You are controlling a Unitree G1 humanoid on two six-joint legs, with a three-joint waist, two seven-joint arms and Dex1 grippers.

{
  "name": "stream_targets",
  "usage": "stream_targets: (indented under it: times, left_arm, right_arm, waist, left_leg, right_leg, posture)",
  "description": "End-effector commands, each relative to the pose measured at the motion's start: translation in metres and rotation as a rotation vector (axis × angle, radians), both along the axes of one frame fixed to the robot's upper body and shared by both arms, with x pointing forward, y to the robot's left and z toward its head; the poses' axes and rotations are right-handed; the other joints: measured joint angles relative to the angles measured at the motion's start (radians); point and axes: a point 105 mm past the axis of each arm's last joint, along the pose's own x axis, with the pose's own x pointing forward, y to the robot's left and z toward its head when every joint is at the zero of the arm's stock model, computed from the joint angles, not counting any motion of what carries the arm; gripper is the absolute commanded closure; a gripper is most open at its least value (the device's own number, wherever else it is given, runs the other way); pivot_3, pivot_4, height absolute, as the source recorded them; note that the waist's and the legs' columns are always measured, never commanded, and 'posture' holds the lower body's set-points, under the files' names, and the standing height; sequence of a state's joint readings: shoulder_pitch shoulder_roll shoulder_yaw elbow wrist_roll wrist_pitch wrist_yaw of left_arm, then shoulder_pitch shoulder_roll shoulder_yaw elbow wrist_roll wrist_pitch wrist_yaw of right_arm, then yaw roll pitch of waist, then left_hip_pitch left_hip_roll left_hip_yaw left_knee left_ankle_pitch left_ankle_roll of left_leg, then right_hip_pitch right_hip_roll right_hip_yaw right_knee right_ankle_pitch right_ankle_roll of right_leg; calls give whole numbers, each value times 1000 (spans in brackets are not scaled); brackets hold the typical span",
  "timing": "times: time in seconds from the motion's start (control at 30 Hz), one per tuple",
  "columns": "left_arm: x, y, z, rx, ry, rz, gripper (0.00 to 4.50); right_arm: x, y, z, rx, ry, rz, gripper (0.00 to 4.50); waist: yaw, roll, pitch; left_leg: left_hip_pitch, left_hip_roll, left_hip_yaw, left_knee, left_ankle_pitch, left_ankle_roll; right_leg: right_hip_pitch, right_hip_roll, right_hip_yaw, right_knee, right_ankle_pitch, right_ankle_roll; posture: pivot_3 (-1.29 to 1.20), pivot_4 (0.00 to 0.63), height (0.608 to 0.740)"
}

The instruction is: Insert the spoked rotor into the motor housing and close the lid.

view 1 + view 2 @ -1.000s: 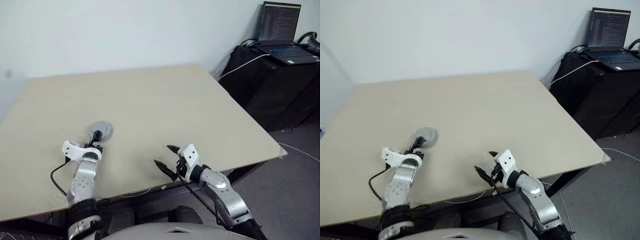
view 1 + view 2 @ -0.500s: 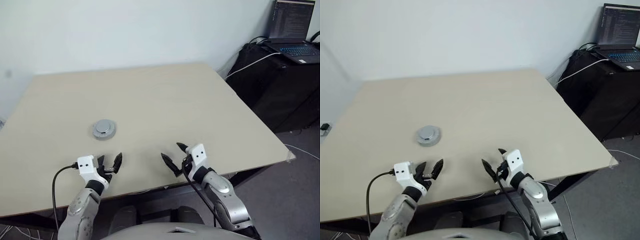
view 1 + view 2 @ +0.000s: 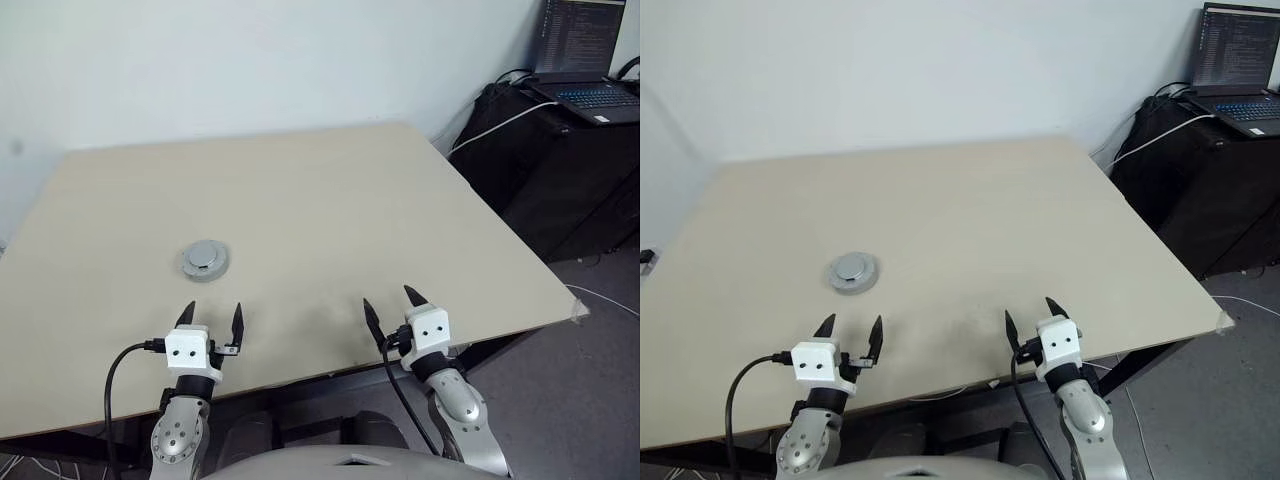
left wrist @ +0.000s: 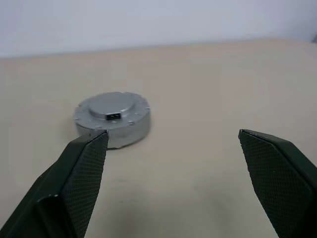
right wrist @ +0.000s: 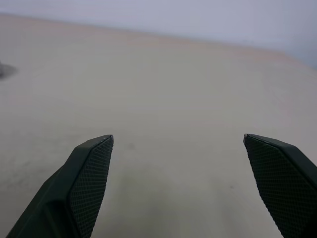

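A silver-grey round puck (image 3: 205, 259) lies on the left half of the table (image 3: 340, 200). It is the motor housing (image 4: 114, 135) with the lid (image 4: 112, 105) sitting flat on top. The spoked rotor is hidden from view. My left gripper (image 3: 212, 311) hovers open at the near edge, pointing level at the puck a short way in front of it, and it holds nothing. Level with it to the right, my right gripper (image 3: 388, 298) is also open and empty over bare tabletop. The left wrist view shows the puck beyond my left fingertip (image 4: 91, 148).
A black stand with an open laptop (image 3: 578, 55) and cables sits off the table's right side. The table's near edge (image 3: 300, 378) runs just under both grippers. A black cable (image 3: 118, 365) loops from my left wrist.
My left gripper has pulled back from the puck to the near edge and rolled level. The right gripper swung to the right and straightened. The camera view has also shifted.
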State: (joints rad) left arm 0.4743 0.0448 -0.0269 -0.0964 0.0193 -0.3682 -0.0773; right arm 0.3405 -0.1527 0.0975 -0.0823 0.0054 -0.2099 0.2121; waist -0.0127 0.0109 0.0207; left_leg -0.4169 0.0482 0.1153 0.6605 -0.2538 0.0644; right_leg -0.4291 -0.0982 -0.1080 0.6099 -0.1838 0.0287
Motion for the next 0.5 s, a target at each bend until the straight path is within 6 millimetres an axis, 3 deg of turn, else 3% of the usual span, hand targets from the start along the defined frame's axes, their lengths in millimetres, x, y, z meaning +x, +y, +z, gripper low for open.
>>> stream_targets:
  times: [0.03,0.5]
  left_arm:
    - [5,-2,13,20,-67,-2,30]
    - [13,-11,25,4,-103,5,30]
  right_arm:
    - [4,-3,8,16,-36,-25,0]
    - [5,-1,1,26,-23,-15,0]
  waist:
    - [1,0,0]
    - [1,0,0]
  left_leg:
    - [0,0,0,0,0,0]
    - [0,0,0,1,0,0]
  right_leg:
    - [0,0,0,0,0,0]
    - [1,0,-1,0,0,0]
  posture:
    - [0,0,740]
    - [0,0,740]
